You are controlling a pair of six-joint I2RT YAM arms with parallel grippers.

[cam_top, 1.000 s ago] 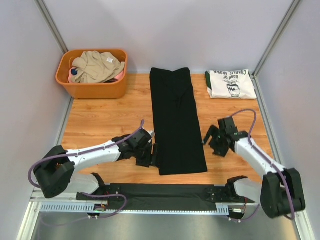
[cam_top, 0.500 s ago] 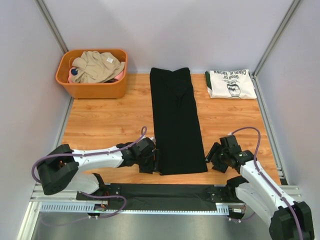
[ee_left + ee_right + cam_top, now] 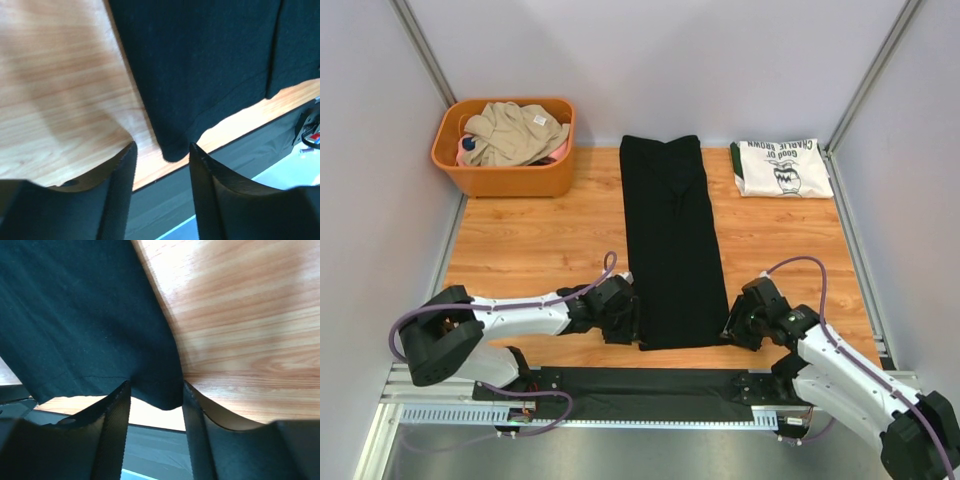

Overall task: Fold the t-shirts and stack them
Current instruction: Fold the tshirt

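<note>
At 6 o'clock hem of black tee (image 3: 672, 240): right claw (image 3: 730, 328) newly arrived from 3 o'clock of bench (image 3: 540, 240); left claw (image 3: 632, 322) opposite. Both open, straddling corners, ungripped; fold-lift likely next.

L arm (image 3: 510, 313) & R arm (image 3: 850, 375): white link shells w/ black joint housings & black bases, a purple cable (image 3: 611, 262) looping along each, matte black fingers (image 3: 112, 435) w/ finely ribbed inner edges.

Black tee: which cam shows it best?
Top external: the whole black tee, folded into a long strip. Left wrist shows only its near-left corner at the open left gripper; right wrist, the near hem with both corners, the right one at the open right gripper.
</note>
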